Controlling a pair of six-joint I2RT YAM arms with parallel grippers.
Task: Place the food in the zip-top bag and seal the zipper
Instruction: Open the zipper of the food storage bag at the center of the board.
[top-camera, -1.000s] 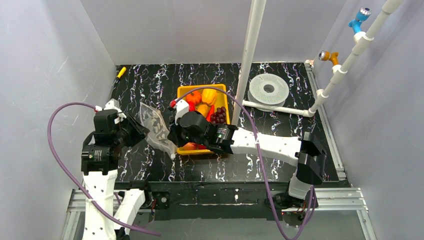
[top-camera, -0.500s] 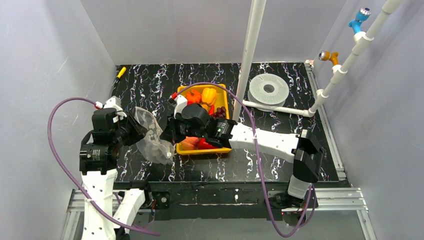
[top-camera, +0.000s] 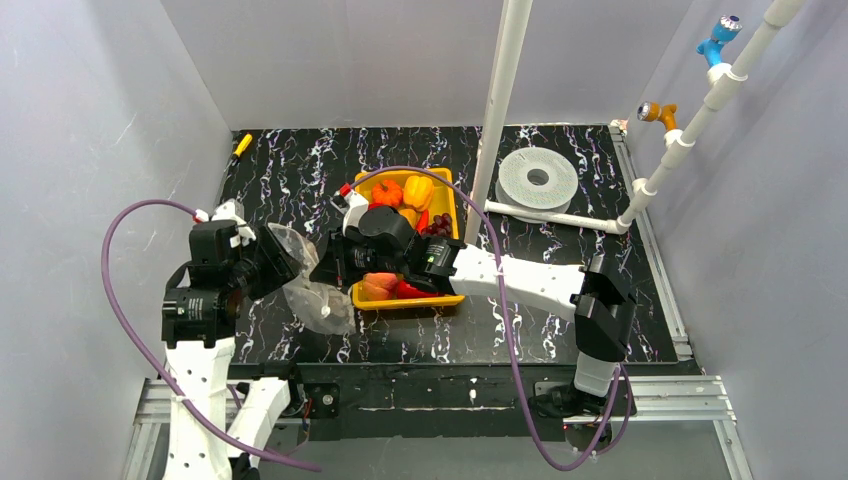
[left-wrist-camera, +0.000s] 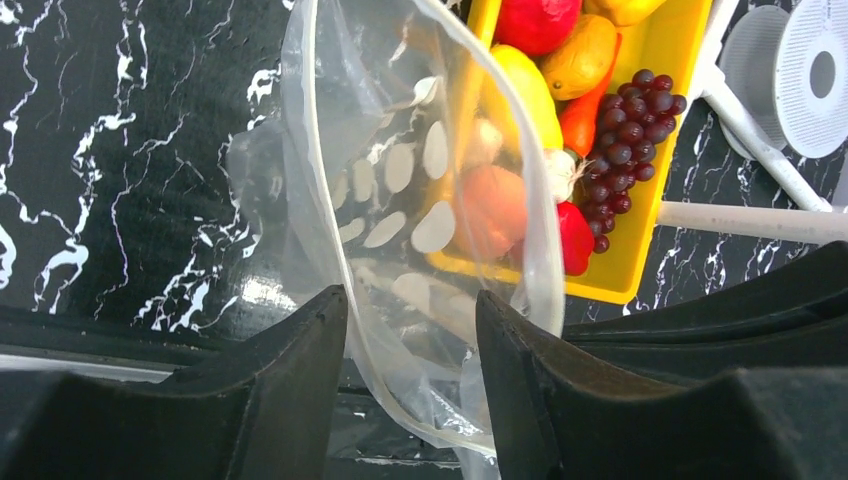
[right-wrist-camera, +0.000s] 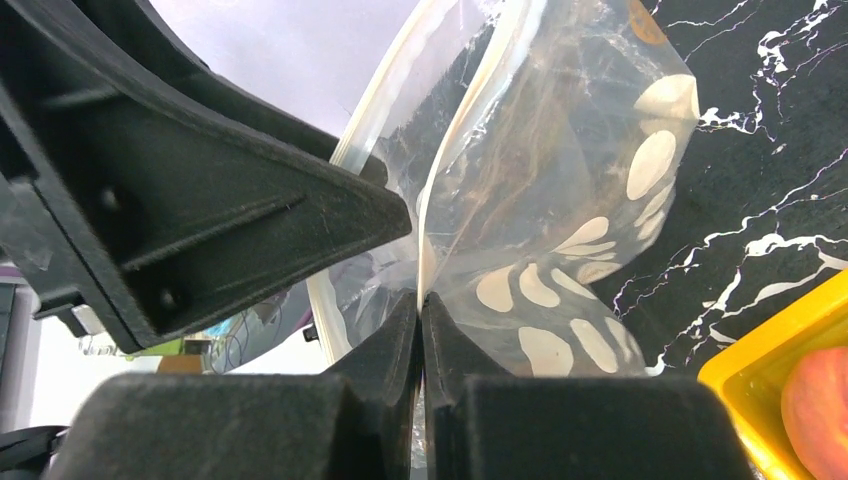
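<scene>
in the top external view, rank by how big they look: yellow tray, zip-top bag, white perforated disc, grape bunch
1. Yellow tray, partly hidden by the right arm
2. Zip-top bag and white perforated disc: too close to rank, as the bag is crumpled
3. Grape bunch, clearly smallest

Yellow tray (top-camera: 449, 212) mid-table; white perforated disc (top-camera: 538, 178) far right; white pipe frame (top-camera: 502, 110); yellow marker (top-camera: 242, 144) far-left corner.
</scene>
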